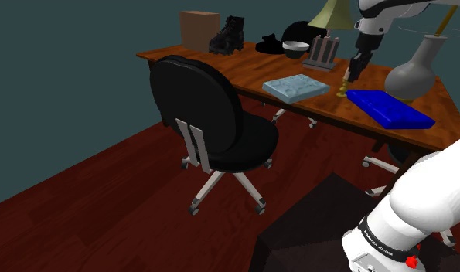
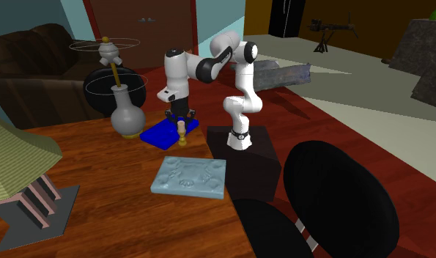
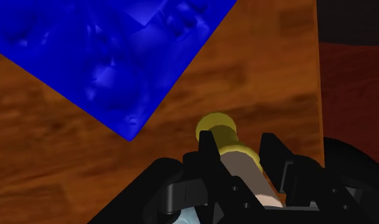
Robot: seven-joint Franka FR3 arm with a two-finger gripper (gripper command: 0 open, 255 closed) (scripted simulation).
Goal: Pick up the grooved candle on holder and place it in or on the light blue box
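Right at the hand: the all-black two-finger gripper (image 3: 237, 136) is open around the pale tan candle on its rounded gold holder (image 3: 241, 164), one finger (image 3: 206, 147) to each side with a gap that I can make out. The open fingers look high, near the candle's top, and the holder's foot sits on the reddish-brown wooden desk (image 3: 67, 153), so nothing is off the surface yet.

Just beside it is the corner of the flat, deep blue box with a rippled top (image 3: 118, 51), close but not touching the candle. The desk's edge is near on the other side.

Further along, on the shoulder view's left of the candle, lies the flat light blue box with a raised relief on its lid (image 1: 295, 87), the place to put it, a short carry away. On the candle's far side stands the grey round-bellied vase (image 1: 414, 76), near the arm.

Now the risks, as I judge them:
- A high grip on a smooth cylinder could let it slide or swing on the lift.
- A low carry could clip the holder on the light blue box's rim.
- That bumpy lid is poor footing, so a narrow holder released off level may topple.
- A wide swing could brush the vase.
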